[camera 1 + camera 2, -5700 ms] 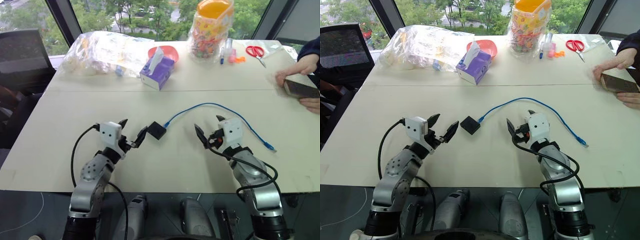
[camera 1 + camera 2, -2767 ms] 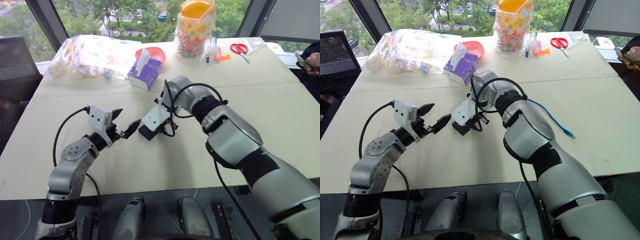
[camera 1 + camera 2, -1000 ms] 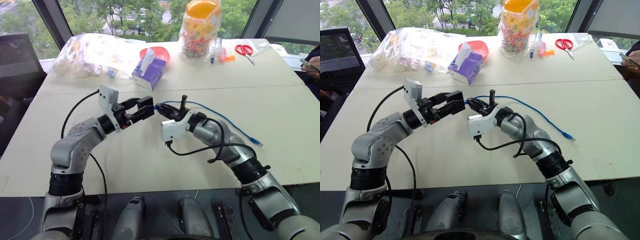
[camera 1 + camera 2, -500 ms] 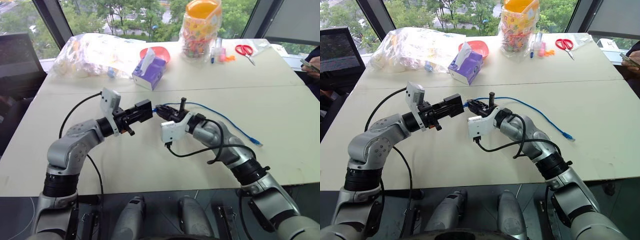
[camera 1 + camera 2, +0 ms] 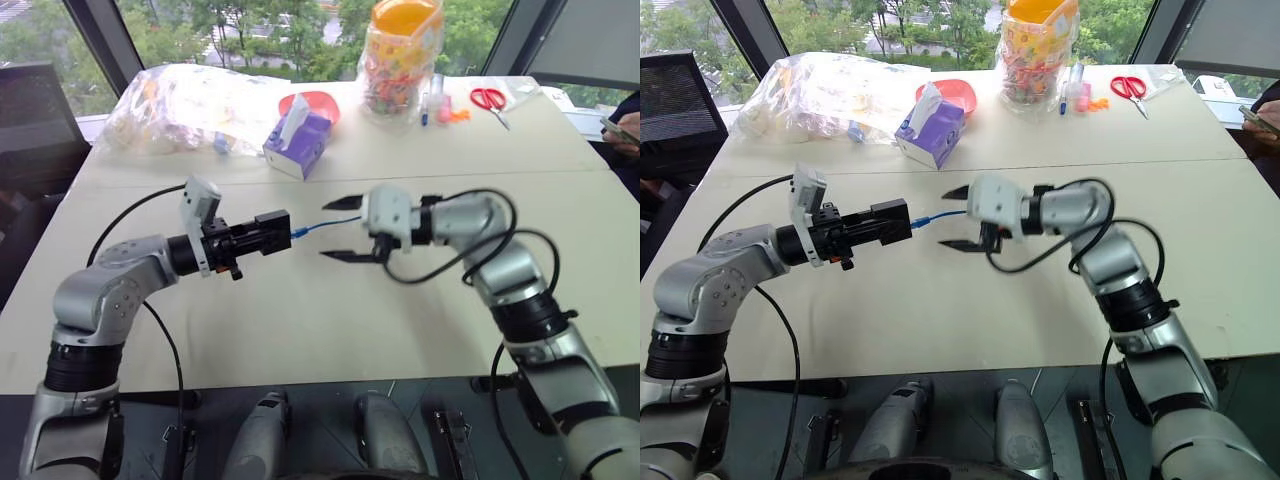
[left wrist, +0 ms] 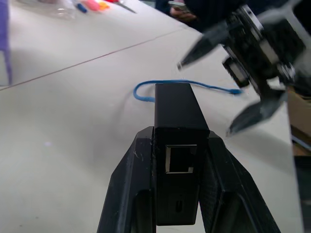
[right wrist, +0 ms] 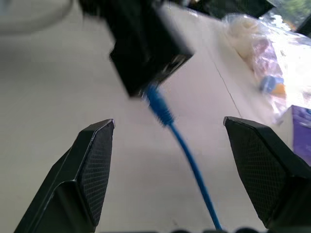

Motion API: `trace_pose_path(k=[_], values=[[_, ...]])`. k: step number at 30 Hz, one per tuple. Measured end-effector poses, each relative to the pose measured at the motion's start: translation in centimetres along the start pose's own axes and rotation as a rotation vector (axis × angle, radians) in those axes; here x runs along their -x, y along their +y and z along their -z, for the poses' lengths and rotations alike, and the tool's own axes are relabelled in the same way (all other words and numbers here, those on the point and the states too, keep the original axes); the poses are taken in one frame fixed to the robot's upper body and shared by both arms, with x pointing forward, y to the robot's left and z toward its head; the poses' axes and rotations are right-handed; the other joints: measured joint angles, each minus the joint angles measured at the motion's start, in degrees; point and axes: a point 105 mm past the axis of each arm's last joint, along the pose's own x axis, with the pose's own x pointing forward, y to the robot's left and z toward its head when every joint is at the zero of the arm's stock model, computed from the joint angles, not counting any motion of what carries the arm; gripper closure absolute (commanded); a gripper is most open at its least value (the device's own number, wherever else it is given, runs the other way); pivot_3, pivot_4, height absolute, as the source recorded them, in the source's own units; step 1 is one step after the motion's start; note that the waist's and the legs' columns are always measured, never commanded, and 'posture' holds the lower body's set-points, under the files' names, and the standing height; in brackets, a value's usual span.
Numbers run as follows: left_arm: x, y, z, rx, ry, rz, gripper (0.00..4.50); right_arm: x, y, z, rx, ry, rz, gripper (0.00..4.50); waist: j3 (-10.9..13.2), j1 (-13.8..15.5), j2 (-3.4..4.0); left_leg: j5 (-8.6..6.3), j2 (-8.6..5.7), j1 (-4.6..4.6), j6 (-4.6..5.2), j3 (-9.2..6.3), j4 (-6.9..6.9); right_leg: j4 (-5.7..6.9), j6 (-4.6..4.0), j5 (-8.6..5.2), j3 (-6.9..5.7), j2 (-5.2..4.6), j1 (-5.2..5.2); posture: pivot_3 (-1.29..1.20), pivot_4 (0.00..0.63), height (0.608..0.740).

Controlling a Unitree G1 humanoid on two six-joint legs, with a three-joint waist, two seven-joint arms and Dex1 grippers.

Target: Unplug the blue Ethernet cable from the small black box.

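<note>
Fingers of the left hand [image 5: 262, 236] pinch the small black box [image 5: 272, 231], held above the worktop [image 5: 300, 320]. Its blue Ethernet cable [image 5: 322, 226] is plugged into the box's far end. The right hand [image 5: 343, 229] is spread wide, straddling the cord without touching. Farther back stand a purple tissue box [image 5: 297, 146] with tissue, and a jar [image 5: 401, 58] of colourful items.

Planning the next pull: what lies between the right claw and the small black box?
The blue Ethernet cable, plugged into the small black box, runs between the right claw's open fingers; right wrist view shows it.
</note>
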Motion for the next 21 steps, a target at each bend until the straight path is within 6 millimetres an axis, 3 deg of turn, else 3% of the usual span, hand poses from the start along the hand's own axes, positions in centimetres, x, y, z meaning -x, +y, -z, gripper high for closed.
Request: trace_pose_path(k=[3,7,10,12,21], values=[[0.0,-0.2,-1.0,0.003,-0.018,0.065,4.0,0.1,-1.1,-2.1,-0.12,-0.095,-0.016,0.77,0.0,0.0,0.0,0.0,0.0,-0.15,0.0,-0.01,0.0,-0.02,-0.01,0.01,-0.04,0.0,-0.14,0.0,0.15,0.728],[0.2,-0.3,-1.7,-0.009,-0.018,0.113,4.0,0.0,-0.6,-1.8,-0.262,-0.103,-0.094,0.77,0.0,0.0,0.0,0.0,-0.03,-0.49,-0.01,-0.01,0.0,-0.1,0.12,0.08,-0.04,-0.01,-0.41,0.0,0.15,0.728],[0.2,-0.5,-1.9,-0.013,-0.021,0.138,4.0,-0.3,-0.3,-1.1,-0.314,-0.087,-0.139,1.55,0.0,0.0,0.01,0.0,-0.06,-0.59,-0.01,0.0,0.0,-0.1,0.22,0.13,-0.04,-0.01,-0.52,0.0,0.15,0.728],[0.1,-0.6,-2.1,-0.016,-0.023,0.152,4.0,-0.5,-0.2,-0.8,-0.332,-0.077,-0.158,2.54,0.0,-0.1,0.01,0.0,-0.06,-0.59,-0.01,0.0,0.0,-0.09,0.26,0.16,-0.05,-0.01,-0.53,0.0,0.15,0.728],[0.0,-1.0,-2.6,-0.017,-0.035,0.184,4.0,-1.3,-0.1,-0.3,-0.393,-0.063,-0.201,2.54,0.0,-0.1,0.01,0.0,-0.06,-0.59,-0.01,0.01,0.01,-0.09,0.26,0.18,-0.04,-0.01,-0.52,0.0,0.15,0.728]])
